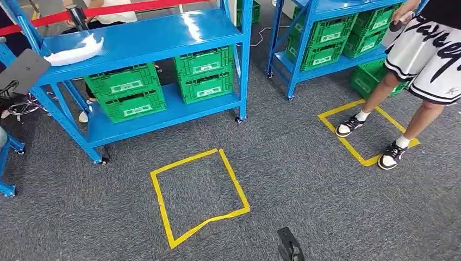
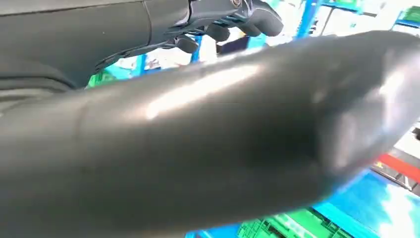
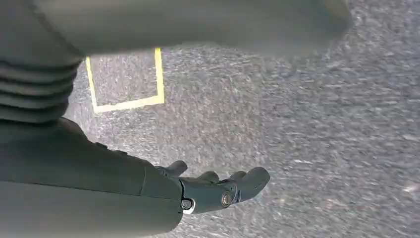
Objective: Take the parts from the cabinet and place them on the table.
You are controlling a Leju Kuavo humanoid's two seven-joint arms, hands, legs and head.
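You see grey carpet (image 1: 304, 163) with yellow tape squares (image 1: 198, 194), blue steel shelving (image 1: 147, 38) holding ribbed green crates (image 1: 205, 73); right hand (image 3: 218, 186) loosely spread, empty; left hand's (image 2: 233, 20) fingers slightly bent, nothing visibly gripped.

We see the right hand (image 3: 218, 191) low in its wrist view, fingers loosely curled, holding nothing. The left hand (image 2: 233, 20) sits at the top of its wrist view, dark fingers (image 2: 218, 32) slightly bent, nothing visibly gripped.
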